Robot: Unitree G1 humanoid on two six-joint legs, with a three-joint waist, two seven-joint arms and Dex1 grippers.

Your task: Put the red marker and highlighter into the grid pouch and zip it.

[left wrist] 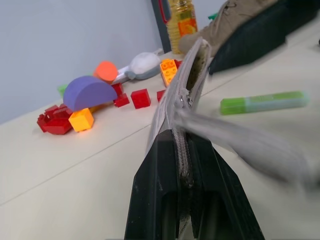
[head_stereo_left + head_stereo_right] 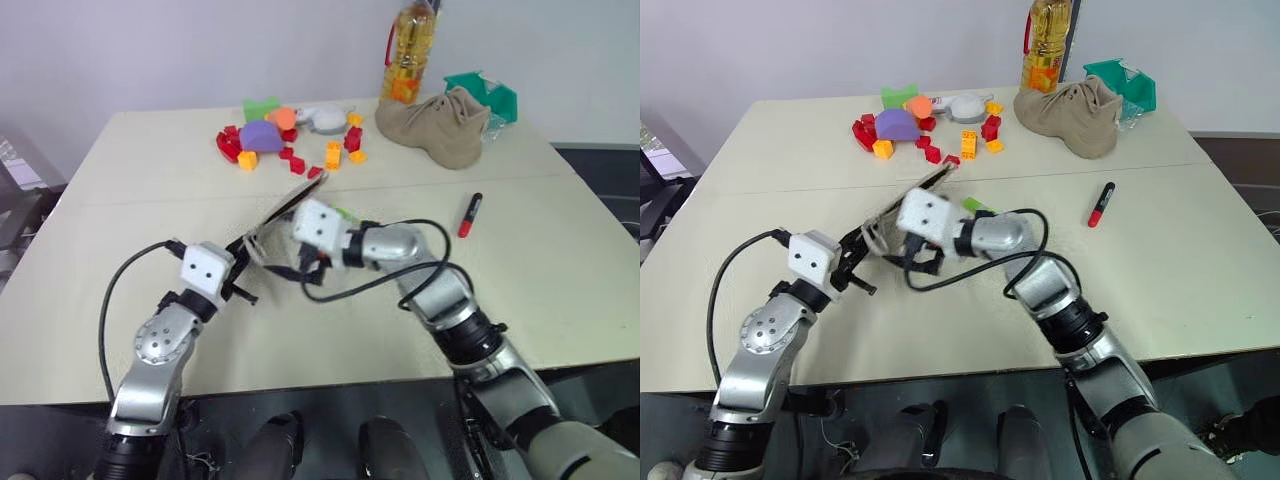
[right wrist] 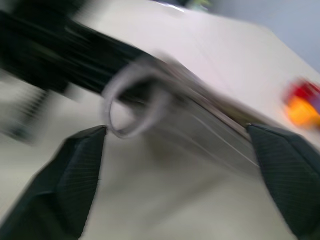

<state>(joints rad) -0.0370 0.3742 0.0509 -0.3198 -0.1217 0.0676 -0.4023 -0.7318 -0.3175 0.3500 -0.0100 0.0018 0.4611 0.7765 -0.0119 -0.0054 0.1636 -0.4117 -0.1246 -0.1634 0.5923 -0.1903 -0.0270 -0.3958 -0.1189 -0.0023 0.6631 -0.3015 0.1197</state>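
Left gripper (image 1: 186,200): both black fingers (image 1: 155,195) clamped on the zipper edge of the grid pouch (image 1: 182,95), holding it lifted off the worktop (image 2: 120,200), its far end angled up and away from the robot.

Right gripper (image 3: 175,175): spread wide, gripping nothing. Its 2 fingers (image 3: 75,175) stand far apart just beside the pouch's near end, where a pale loop (image 3: 132,102) hangs between them; contact with loop or fabric cannot be told.

Grid pouch: grey, seen edge-on from the left wrist, zipper line running along its upper edge. In the head views it sits between the 2 grippers, near the middle of the worktop.

Highlighter (image 1: 262,102): light green, lying flat on the worktop just beyond the pouch, outside it.

Red marker (image 2: 470,214): black barrel, red end, lying on the worktop well apart to the robot's right, outside the pouch.

Other items, far side of worktop:
- toy blocks (image 2: 285,140), a scattered cluster in red, orange, yellow, purple and green
- tan boot (image 2: 435,125), on its side
- oil bottle (image 2: 410,55), upright behind the boot
- green container (image 2: 490,92), beside the boot
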